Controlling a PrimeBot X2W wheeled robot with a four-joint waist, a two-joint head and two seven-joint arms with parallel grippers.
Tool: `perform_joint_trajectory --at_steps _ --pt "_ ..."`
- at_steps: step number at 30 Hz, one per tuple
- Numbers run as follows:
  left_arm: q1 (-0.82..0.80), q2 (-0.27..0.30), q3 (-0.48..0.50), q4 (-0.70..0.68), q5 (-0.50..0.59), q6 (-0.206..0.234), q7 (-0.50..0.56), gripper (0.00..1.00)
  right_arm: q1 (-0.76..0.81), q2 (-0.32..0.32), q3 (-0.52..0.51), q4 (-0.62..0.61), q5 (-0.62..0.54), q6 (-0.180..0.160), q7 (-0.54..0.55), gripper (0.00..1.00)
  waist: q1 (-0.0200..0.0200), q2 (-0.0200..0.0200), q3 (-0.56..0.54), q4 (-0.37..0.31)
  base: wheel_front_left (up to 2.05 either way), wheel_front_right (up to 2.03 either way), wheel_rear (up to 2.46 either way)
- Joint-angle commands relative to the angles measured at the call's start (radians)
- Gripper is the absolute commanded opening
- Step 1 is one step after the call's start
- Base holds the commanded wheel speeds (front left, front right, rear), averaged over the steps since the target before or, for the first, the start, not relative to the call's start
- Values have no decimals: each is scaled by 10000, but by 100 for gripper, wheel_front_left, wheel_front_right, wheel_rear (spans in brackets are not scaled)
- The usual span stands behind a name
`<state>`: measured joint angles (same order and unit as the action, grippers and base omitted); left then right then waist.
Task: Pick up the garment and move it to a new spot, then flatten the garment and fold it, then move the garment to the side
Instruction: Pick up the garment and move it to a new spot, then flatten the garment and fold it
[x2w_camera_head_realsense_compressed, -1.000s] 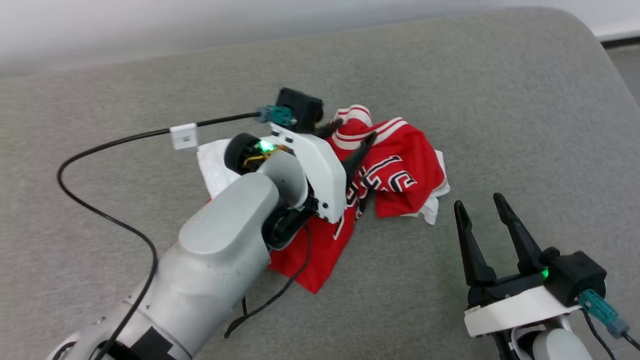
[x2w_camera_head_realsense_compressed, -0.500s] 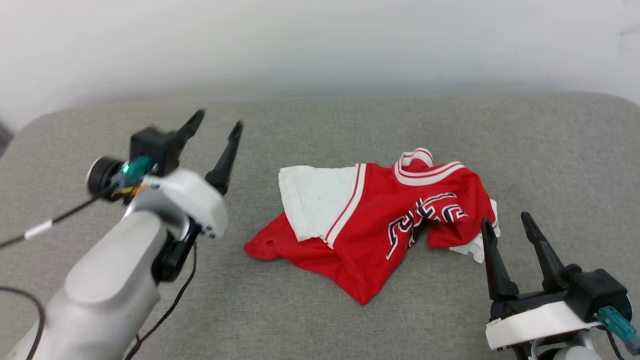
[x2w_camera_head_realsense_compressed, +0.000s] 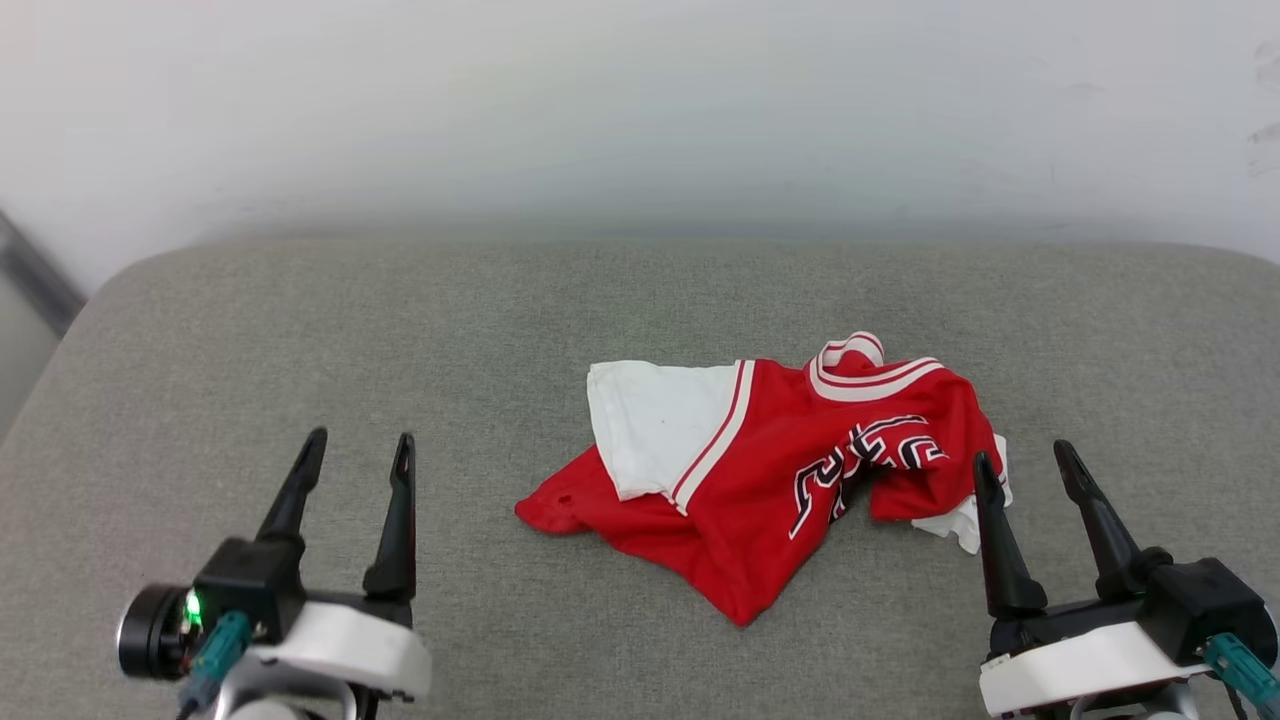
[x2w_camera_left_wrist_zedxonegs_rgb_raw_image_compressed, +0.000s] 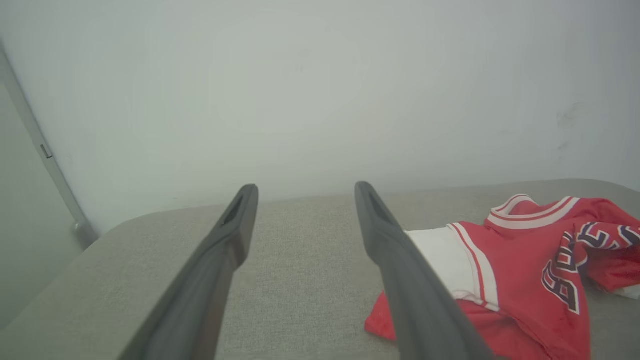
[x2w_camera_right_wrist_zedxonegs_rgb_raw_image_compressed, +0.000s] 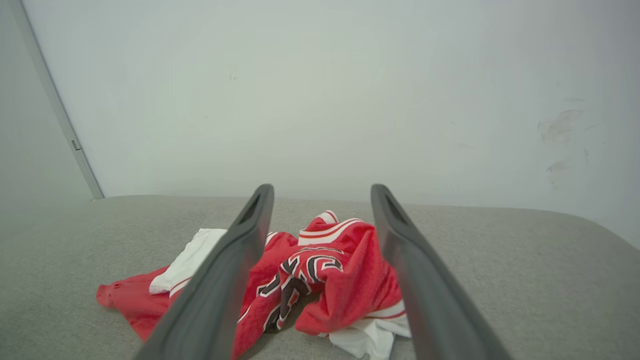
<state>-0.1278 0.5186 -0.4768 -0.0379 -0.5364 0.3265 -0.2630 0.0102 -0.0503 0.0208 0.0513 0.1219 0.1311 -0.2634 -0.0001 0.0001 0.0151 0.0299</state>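
A red garment (x2w_camera_head_realsense_compressed: 770, 490) lies crumpled just right of the middle of a grey cushion (x2w_camera_head_realsense_compressed: 300, 340), well in from its rear edge, as the robot's two arms wait at the near side. The left gripper (x2w_camera_head_realsense_compressed: 361, 436), jaws spread wide and empty, stands well apart from the cloth toward the left edge. The right gripper (x2w_camera_head_realsense_compressed: 1023, 452), just as wide and also empty, sits just beside the bunched right end.

With the cloth neither flat nor folded, the flattening step appears to be at hand. The next move likely calls for each gripper to take one end and draw the two apart.

The head view shows one white sleeve (x2w_camera_head_realsense_compressed: 650, 430) spread open and the collar (x2w_camera_head_realsense_compressed: 860, 365) turned toward the rear edge. The right wrist view, looking low between its fingers, reveals what that view hides: red cloth doubled over the lettering (x2w_camera_right_wrist_zedxonegs_rgb_raw_image_compressed: 295, 280), with the second sleeve (x2w_camera_right_wrist_zedxonegs_rgb_raw_image_compressed: 370, 337) trapped beneath. The left wrist view shows the loose hem corner (x2w_camera_left_wrist_zedxonegs_rgb_raw_image_compressed: 377, 327) partly hidden behind its own finger.
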Motion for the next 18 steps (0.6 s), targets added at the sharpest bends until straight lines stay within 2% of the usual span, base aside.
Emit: perform_joint_trajectory --at_steps 1,4,5,8,14,18 --pt "229 -102 148 -59 136 -20 -23 100 76 2 24 -48 -24 -7 -20 100 1 -1 -22 -23 0 0 0" --pt "821 -666 723 -451 540 -375 -24 100 106 1 -20 -87 -42 -7 -20 100 1 -1 -38 -47 0 0 0" --pt "1165 -1054 1027 -670 870 -692 -24 100 144 2 -65 -118 -41 -7 -20 100 1 -1 -15 -55 0 0 0" --pt "1574 -1550 1355 -677 1305 -1229 -25 100 135 2 -122 -102 -56 -7 -20 100 1 -1 44 -75 0 0 0" --pt "1808 -2257 1929 -329 1917 -2215 -25 100 58 2 -143 -67 -50 -7 -20 100 1 -1 121 -103 0 0 0" --pt "1646 -2521 2223 -144 2241 -2761 -26 100 -32 2 -137 -89 -72 -7 -20 100 1 -1 228 -162 0 0 0"
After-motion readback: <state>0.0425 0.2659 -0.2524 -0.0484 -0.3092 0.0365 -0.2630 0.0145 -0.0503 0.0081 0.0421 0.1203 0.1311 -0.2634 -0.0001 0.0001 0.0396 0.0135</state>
